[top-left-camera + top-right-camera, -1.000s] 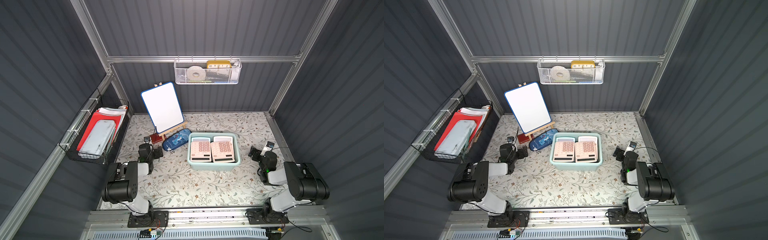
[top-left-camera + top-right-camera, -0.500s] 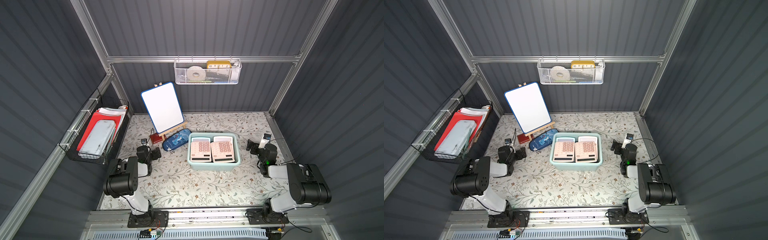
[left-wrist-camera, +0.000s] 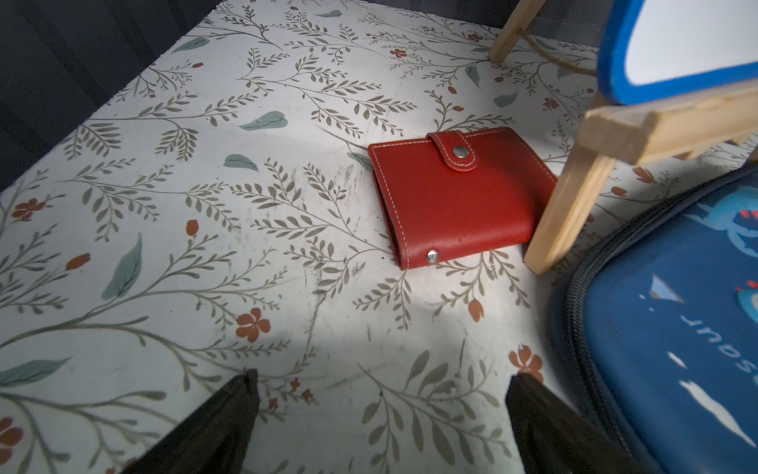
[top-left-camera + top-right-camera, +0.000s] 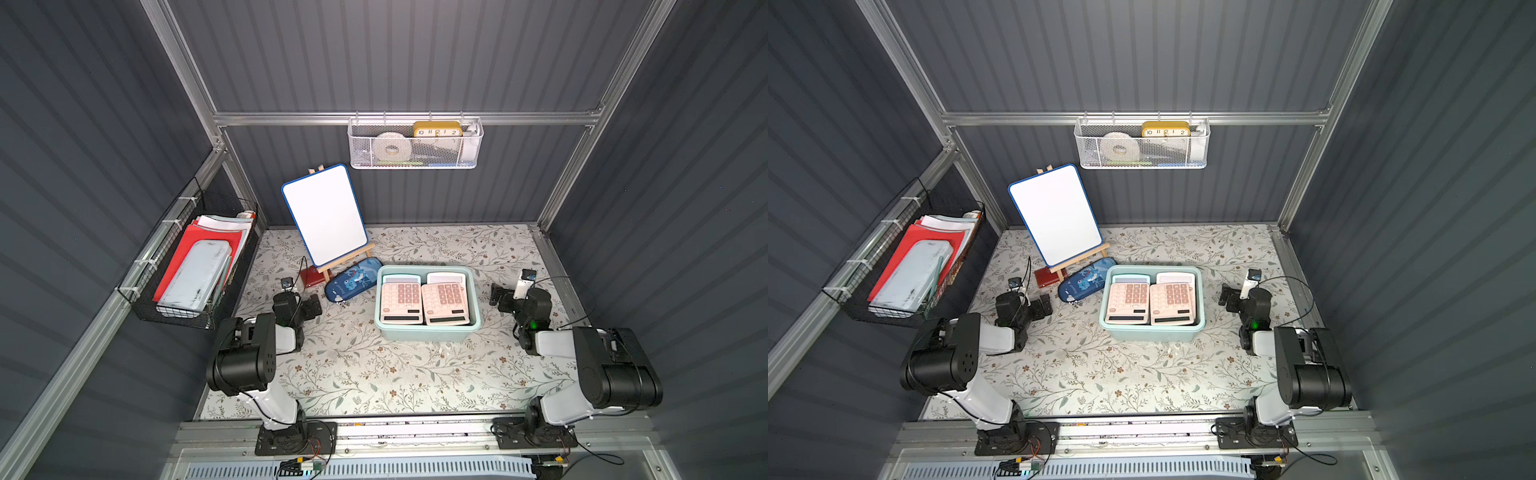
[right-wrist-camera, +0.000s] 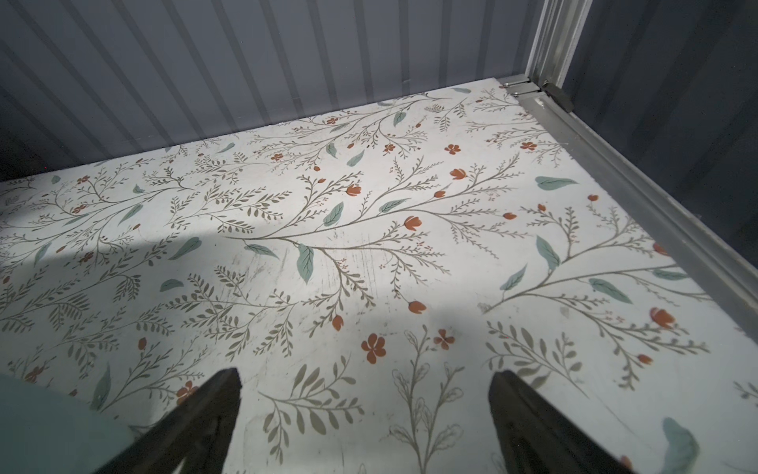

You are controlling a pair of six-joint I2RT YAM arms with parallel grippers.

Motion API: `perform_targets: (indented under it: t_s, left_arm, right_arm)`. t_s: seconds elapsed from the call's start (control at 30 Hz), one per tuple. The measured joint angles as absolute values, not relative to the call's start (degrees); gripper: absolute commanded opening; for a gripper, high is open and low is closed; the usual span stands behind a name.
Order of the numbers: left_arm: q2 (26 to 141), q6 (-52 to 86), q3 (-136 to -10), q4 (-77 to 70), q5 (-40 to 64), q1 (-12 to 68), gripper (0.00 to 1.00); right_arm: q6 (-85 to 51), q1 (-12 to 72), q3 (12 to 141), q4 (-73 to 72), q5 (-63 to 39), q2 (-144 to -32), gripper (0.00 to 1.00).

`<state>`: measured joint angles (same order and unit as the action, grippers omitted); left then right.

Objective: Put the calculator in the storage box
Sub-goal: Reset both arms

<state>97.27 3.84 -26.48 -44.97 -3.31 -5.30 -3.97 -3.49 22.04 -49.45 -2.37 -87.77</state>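
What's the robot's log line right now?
pale teal rectangular plastic tub: two pink calculators inside | left fingers: open, empty | right fingers: open, empty

Lit evenly from above in both top views, sharp throughout, dim along the dark ribbed metal walls (image 4: 415, 62). Washed to featureless white on the blue-rimmed rectangular whiteboard (image 4: 325, 215). Beside that whiteboard in the left wrist view, soft grey shadows over the floral-printed white table covering (image 3: 205, 266); bent by wide-angle distortion toward the edges.

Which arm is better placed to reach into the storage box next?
Right, probably: the open right gripper sits just beside the storage box, while the left gripper is farther off, with the pencil case partly between.
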Motion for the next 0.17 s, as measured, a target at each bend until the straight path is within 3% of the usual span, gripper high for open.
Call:
perform_targets:
  t_s: [0.17]
  left_arm:
    - [97.27, 3.84, -26.48, -44.95, -3.49, -5.3, 0.99]
  right_arm:
    - [-3.95, -3.49, 22.31, -49.23, -2.37, -87.77, 0.99]
